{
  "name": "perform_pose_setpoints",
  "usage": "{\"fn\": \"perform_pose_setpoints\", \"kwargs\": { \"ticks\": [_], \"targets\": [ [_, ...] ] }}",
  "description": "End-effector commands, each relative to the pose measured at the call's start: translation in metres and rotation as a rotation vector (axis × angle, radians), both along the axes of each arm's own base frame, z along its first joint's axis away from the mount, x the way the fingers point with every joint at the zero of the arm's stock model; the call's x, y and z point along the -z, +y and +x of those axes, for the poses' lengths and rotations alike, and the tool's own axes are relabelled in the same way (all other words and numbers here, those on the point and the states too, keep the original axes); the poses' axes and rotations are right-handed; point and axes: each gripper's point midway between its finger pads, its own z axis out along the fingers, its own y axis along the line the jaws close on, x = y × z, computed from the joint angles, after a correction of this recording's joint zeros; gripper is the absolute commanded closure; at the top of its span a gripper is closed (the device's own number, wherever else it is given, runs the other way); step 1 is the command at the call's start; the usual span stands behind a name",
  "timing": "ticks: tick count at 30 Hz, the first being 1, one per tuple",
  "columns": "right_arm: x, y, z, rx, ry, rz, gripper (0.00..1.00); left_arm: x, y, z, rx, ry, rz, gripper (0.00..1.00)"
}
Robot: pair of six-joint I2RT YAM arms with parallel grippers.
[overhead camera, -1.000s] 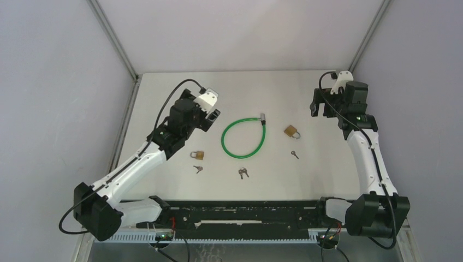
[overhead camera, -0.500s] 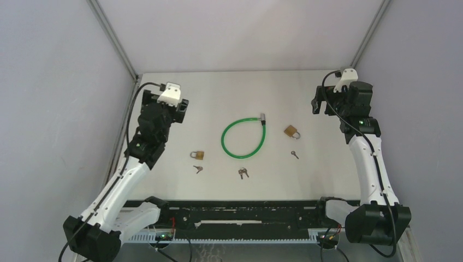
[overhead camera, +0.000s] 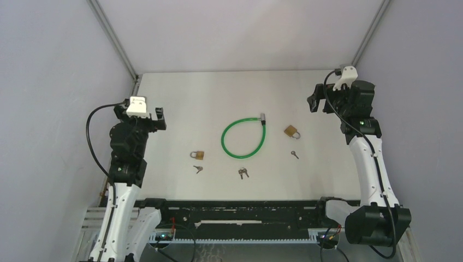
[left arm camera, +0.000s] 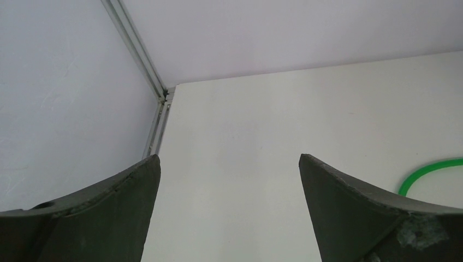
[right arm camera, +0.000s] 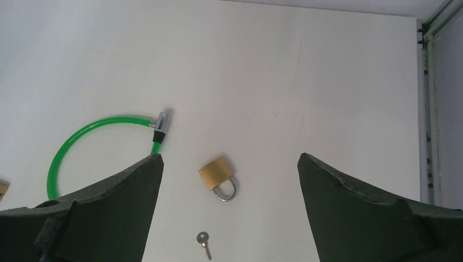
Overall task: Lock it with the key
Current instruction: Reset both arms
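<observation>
White tabletop (overhead camera: 180,93), grey walls (overhead camera: 245,33), and everything's just lying loose. One brass padlock (right arm camera: 217,174) lies flat just right of the green cable lock (overhead camera: 243,139), with a small key (right arm camera: 203,243) close by on its near side. The second padlock (overhead camera: 197,155) sits left of the loop with its own key (overhead camera: 198,169) right beside it, and a key pair (overhead camera: 243,173) lies nearer the arms. The right gripper (right arm camera: 229,158) is raised over the far right side, jaws spread wide and empty. The left gripper (left arm camera: 229,158) is way off at the left edge, also gaping and holding nothing.
</observation>
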Motion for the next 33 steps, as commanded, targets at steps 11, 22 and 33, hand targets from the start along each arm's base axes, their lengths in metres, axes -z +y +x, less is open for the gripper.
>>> {"fn": "perform_pose_setpoints", "kwargs": {
  "ticks": [11, 22, 33],
  "targets": [
    [-0.032, -0.003, -0.024, 0.058, -0.054, 0.019, 0.00, -0.022, -0.006, -0.033, 0.052, -0.035, -0.004, 0.00],
    [-0.029, -0.002, -0.046, 0.043, -0.144, -0.036, 0.00, -0.033, -0.011, -0.048, 0.071, -0.069, -0.045, 0.00],
    [-0.033, 0.001, -0.060, 0.010, -0.198, -0.072, 0.00, -0.047, -0.017, -0.044, 0.106, -0.097, -0.067, 0.00]
  ]
}}
